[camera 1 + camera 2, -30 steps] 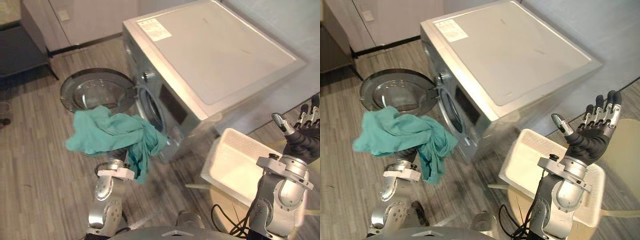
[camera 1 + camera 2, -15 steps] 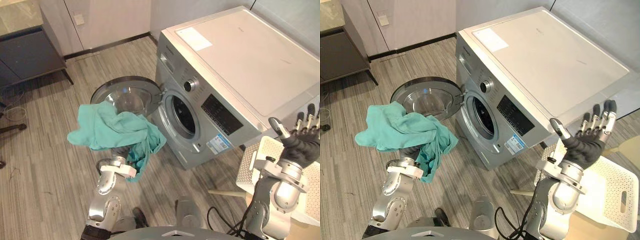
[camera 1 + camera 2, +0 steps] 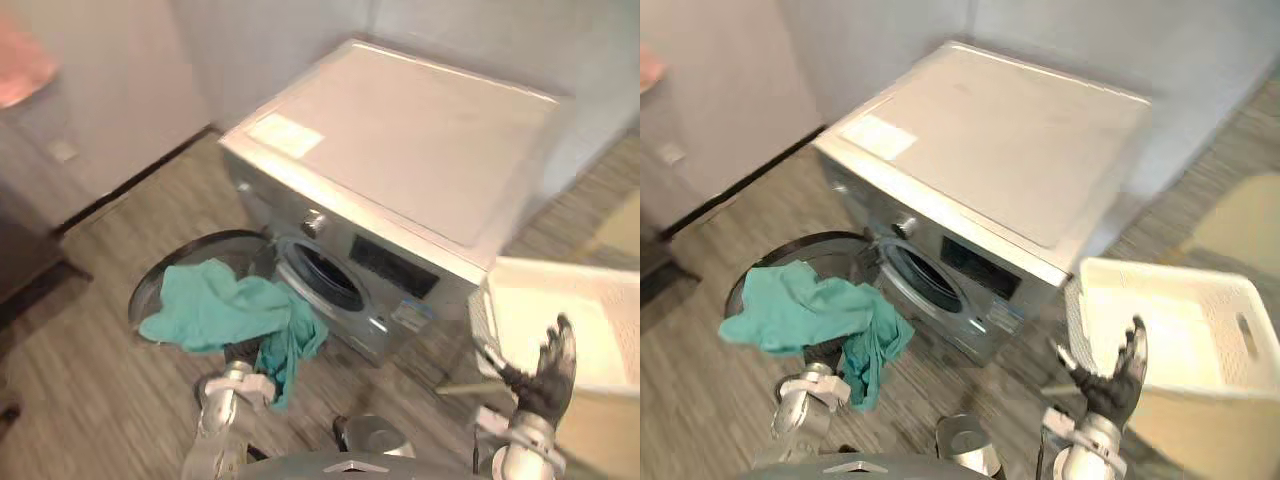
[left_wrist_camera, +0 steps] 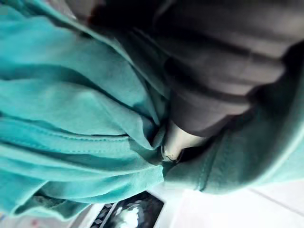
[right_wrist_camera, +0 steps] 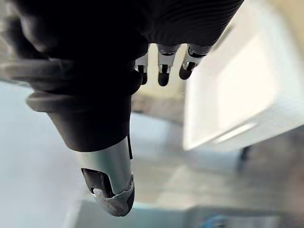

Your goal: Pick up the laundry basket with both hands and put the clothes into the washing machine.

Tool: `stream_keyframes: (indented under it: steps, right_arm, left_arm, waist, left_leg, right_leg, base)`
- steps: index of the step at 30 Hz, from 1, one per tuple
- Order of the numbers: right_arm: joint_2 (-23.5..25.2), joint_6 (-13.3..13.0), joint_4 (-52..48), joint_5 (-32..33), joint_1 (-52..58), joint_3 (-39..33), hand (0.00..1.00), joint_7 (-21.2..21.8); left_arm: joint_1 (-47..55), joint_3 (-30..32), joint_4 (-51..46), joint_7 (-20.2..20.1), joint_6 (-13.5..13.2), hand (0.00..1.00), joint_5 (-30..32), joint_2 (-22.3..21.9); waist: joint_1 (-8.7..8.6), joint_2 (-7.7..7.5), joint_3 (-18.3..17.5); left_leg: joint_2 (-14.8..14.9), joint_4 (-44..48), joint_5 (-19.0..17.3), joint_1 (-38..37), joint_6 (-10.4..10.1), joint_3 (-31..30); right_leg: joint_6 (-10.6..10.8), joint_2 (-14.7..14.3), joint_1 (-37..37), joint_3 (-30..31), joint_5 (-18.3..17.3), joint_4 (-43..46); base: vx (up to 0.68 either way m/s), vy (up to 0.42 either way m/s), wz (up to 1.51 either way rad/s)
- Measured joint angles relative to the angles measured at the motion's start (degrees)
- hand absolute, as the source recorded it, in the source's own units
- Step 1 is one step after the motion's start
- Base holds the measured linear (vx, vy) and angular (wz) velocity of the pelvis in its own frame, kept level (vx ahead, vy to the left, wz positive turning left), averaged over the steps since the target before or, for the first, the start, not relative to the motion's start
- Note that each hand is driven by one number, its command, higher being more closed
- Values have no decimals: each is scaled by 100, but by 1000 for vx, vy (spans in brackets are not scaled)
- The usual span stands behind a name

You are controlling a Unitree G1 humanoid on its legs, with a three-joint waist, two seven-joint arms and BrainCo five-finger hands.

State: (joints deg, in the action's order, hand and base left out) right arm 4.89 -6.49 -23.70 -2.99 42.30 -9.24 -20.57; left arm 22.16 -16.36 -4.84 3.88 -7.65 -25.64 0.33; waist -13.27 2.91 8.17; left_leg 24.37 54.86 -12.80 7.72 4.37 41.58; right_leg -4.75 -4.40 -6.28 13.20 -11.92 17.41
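- The whole view has swung since half a second ago, which I judge to be camera movement, not movement of the things. The washing machine has its door open.
- The laundry basket stands at the robot's right, bare inside and unheld.
- The teal cloth remains draped over the left hand near the drum mouth. Loading is still pending, and the hand grips the cloth.
- The right hand is empty, spread open beside the basket.
- Print on the top label and front sticker is unreadable.

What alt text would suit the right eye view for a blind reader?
A teal cloth drapes over the left hand before a washer with its door open. The open right hand is raised beside a white basket.
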Motion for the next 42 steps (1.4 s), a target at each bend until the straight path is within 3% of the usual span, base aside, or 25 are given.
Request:
stream_keyframes:
  steps: [2,4,5,6,7,8,9,11,12,13,15,16,17,20,24,25,27,28,29,30,33,35,38,42]
  right_arm:
    - [-82,71,429,-192,77,8,0,1]
    - [-303,184,991,-352,-40,-52,0,-43]
    - [-347,189,1105,-398,-40,-112,0,-80]
    - [-430,205,1257,-419,-6,-315,0,-130]
    - [-374,261,1595,-420,-96,-623,0,-172]
    - [-285,300,1751,-422,-100,-789,0,-208]
    - [-222,303,2128,-423,-135,-1103,0,-249]
    - [-219,326,2469,-415,-276,-1427,0,-312]
    - [-259,370,2700,-414,-550,-1609,0,-381]
    - [-270,390,2795,-414,-751,-1674,0,-389]
    - [-228,417,3100,-405,-1219,-1629,0,-498]
    - [-197,417,3111,-400,-1266,-1548,0,-503]
    - [-162,413,3081,-393,-1500,-1300,0,-499]
    - [-136,362,2918,-167,-2092,-238,0,-430]
    - [-208,139,2396,-2,-2559,1110,0,-98]
    - [-208,12,2249,129,-2635,1409,0,-43]
    - [-210,-170,2180,204,-2718,1608,0,-49]
    - [-213,-236,2183,281,-2757,1656,0,-64]
    - [-218,-299,2193,332,-2826,1760,0,-81]
    - [-217,-366,2206,445,-2895,1822,0,-99]
    - [-217,-559,2219,1064,-3035,1913,0,-134]
    - [-216,-637,2260,1391,-3178,1971,0,-144]
    - [-203,-816,2344,1672,-3610,2058,0,-152]
    - [-182,-1121,2003,1798,-3905,2101,0,-113]
  left_arm:
    - [131,-5,61,28,-4,100,0,-16]
    - [161,1,250,109,-6,100,4,-29]
    - [120,1,299,122,-7,100,5,-55]
    - [67,-3,341,179,-8,100,6,-157]
    - [21,47,436,219,-16,100,4,-237]
    - [-14,78,492,221,-22,100,3,-210]
    - [-23,244,582,216,-133,100,-4,-101]
    - [-17,423,781,215,-155,100,-22,13]
    - [-67,527,888,212,-154,100,-53,64]
    - [-125,535,944,196,-155,100,-70,90]
    - [-494,548,1070,97,-147,100,-185,74]
    - [-608,550,1074,82,-147,100,-189,39]
    - [-874,585,1074,76,-153,100,-224,-54]
    - [-1679,829,1100,172,-253,100,-256,-369]
    - [-2607,1067,1289,629,-304,100,-288,-408]
    - [-2825,1140,1467,845,-314,100,-290,-399]
    - [-3037,1182,1735,1081,-334,100,-294,-410]
    - [-3149,1190,1847,1182,-341,100,-296,-416]
    - [-3360,1226,2038,1336,-350,100,-300,-420]
    - [-3623,1243,2217,1498,-364,100,-304,-406]
    - [-4599,1412,2598,1872,-409,100,-342,-344]
    - [-5180,1482,2763,1999,-450,100,-361,-238]
    - [-5941,1644,2838,2134,-594,100,-469,-6]
    - [-6812,1616,2735,2156,-667,100,-479,380]
  waist:
    - [42,-59,-11]
    - [120,-66,-15]
    - [130,-54,-23]
    - [179,69,-75]
    - [203,55,-137]
    - [133,-25,-141]
    - [136,-131,-123]
    - [193,-263,-199]
    - [225,-328,-219]
    - [276,-339,-203]
    - [500,-426,-140]
    - [531,-405,-94]
    - [573,-274,108]
    - [780,-176,630]
    - [896,-171,1419]
    - [935,-298,1569]
    - [961,-366,1738]
    - [979,-387,1794]
    - [1008,-434,1853]
    - [1002,-436,1926]
    - [942,-463,2195]
    - [910,-493,2303]
    - [805,-525,2363]
    - [671,-525,2363]
  left_leg:
    - [37,-648,-178,-6,-61,-106]
    - [-98,-2175,-252,4,-84,-542]
    - [-185,-2697,-170,11,-30,-700]
    - [-326,-3717,406,-45,49,-973]
    - [-489,-3772,804,-80,-782,-991]
    - [-587,-3750,736,-76,-866,-984]
    - [-644,-3518,490,-67,-1124,-976]
    - [-635,-3367,267,-105,-1173,-669]
    - [-548,-3367,162,-160,-1187,-272]
    - [-497,-3388,118,-209,-1184,-43]
    - [-423,-3361,48,-321,-1112,552]
    - [-400,-3271,-4,-314,-1102,573]
    - [-254,-3012,-124,-281,-1102,563]
    - [-81,-2534,-364,16,-1010,556]
    - [455,-1588,-577,845,-977,21]
    - [575,-1328,-632,1083,-934,-230]
    - [703,-949,-628,1383,-850,-563]
    - [756,-725,-584,1586,-703,-768]
    - [801,-273,-443,2117,-415,-1255]
    - [808,31,-355,2540,-393,-1667]
    - [709,232,-280,3196,-497,-1939]
    - [626,138,-289,3428,-516,-1847]
    - [665,107,-607,3667,-1040,-1495]
    - [927,994,-970,4747,-1002,-1901]
  right_leg:
    - [86,20,-54,603,-62,20]
    - [331,99,-294,1297,-207,191]
    - [441,119,-373,1413,-277,278]
    - [705,91,-618,1584,-438,494]
    - [966,230,-730,1780,-535,598]
    - [1110,363,-760,1746,-469,543]
    - [1302,445,-888,1783,-223,392]
    - [1411,431,-1137,1939,40,279]
    - [1445,407,-1354,1753,398,141]
    - [1433,416,-1450,1492,610,18]
    - [1083,610,-1710,-237,1108,-249]
    - [1015,640,-1735,-548,1165,-268]
    - [951,597,-1738,-831,1293,-256]
    - [960,619,-1978,-1120,1304,-187]
    - [778,503,-2698,-1500,900,827]
    - [706,496,-2979,-1615,631,1317]
    - [648,496,-3180,-1728,335,1739]
    - [564,494,-3281,-1767,212,1906]
    - [488,524,-3547,-1844,69,2237]
    - [442,568,-3807,-1892,-73,2571]
    - [345,818,-4429,-2007,-334,3217]
    - [353,947,-4840,-1988,-310,3467]
    - [365,948,-5609,-1806,-305,3883]
    - [489,765,-6667,-1676,-377,4490]
  base:
    - [121,261,-169]
    - [95,439,-160]
    - [89,453,-113]
    - [131,502,-87]
    - [158,584,-70]
    - [147,546,-91]
    - [69,307,-90]
    - [57,334,-153]
    - [44,294,-167]
    - [19,249,-175]
    - [4,162,-123]
    - [-23,53,-59]
    - [-48,4,-29]
    - [-134,-33,-21]
    - [-181,-140,26]
    - [-155,-214,39]
    - [-93,-197,28]
    - [-90,-202,29]
    - [-90,-158,30]
    - [-91,-134,35]
    - [-82,-82,57]
    - [-77,-91,41]
    - [-79,-75,1]
    - [-106,-8,-26]
